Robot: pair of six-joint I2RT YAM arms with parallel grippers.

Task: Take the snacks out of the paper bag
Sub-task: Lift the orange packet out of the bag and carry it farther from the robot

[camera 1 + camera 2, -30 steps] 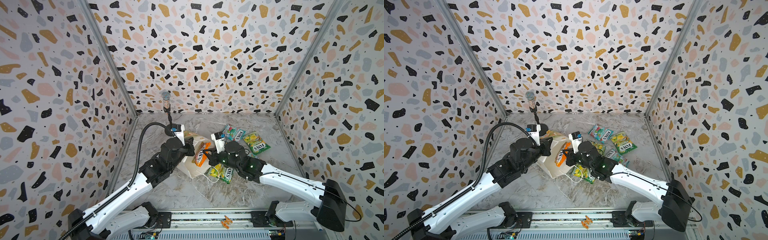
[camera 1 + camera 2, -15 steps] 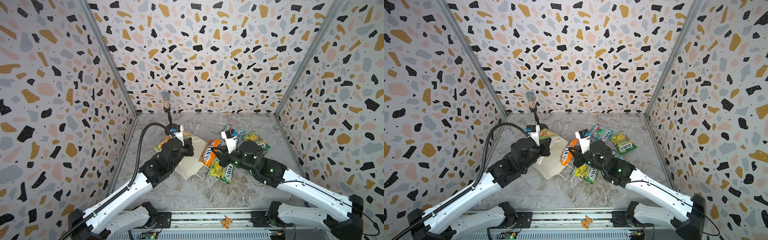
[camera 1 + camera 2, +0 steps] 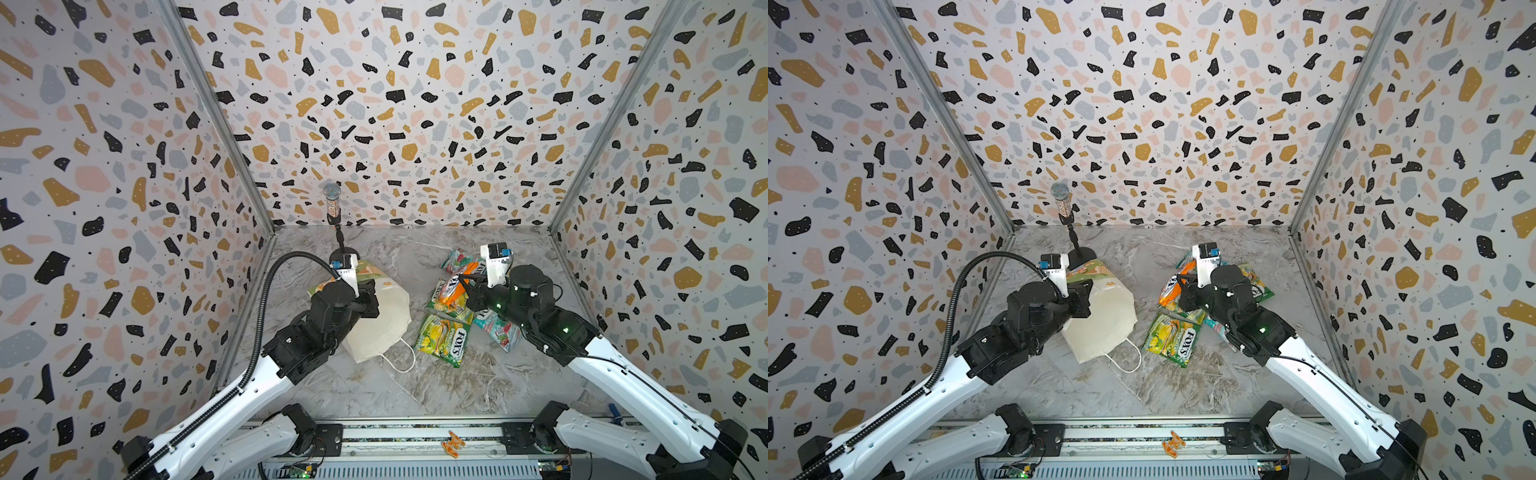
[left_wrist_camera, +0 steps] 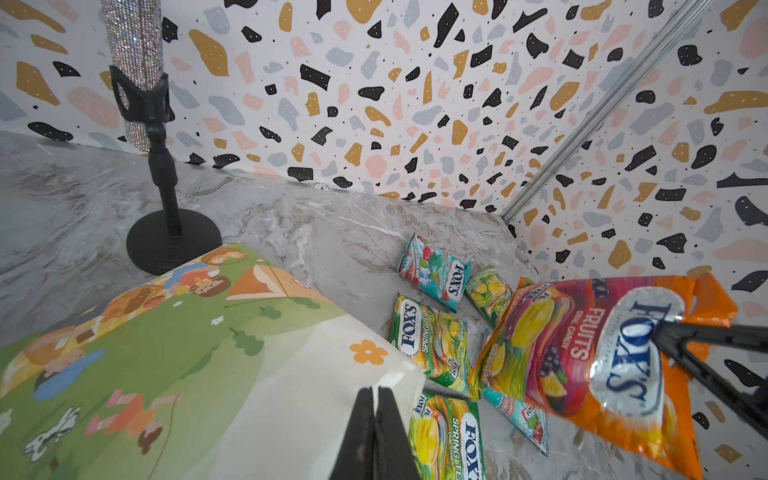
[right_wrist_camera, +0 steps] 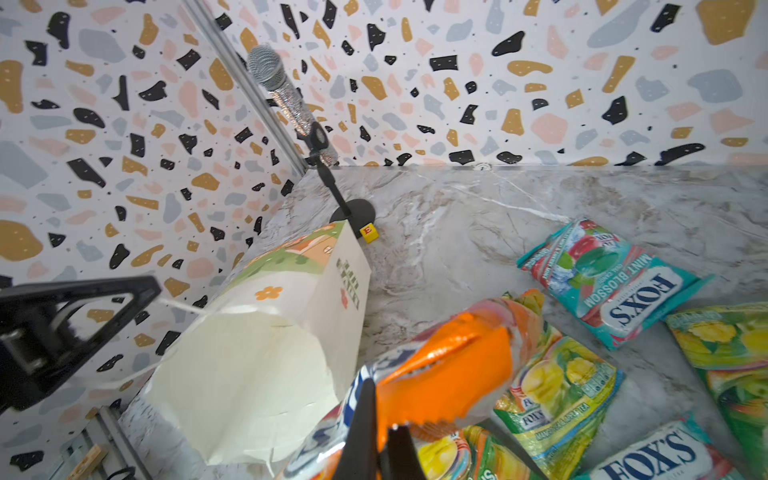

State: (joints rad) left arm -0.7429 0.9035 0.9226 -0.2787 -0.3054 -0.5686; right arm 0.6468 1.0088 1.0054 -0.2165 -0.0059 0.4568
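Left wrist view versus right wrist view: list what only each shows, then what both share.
Only the left wrist view: the FRUITS lettering on the orange packet. Only the right wrist view: the yellow cube, the microphone head, the open mouth of the paper bag, and the left gripper holding its cord. Both: the right gripper shut on that packet, the bag, the stand base, a teal packet and green packets on the marble table.

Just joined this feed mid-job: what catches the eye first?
The orange packet pinched in the right gripper, hanging above the other packets scattered on the right. Then the white paper bag, tilted at centre-left in the left gripper, and a glittery microphone standing at the back left.
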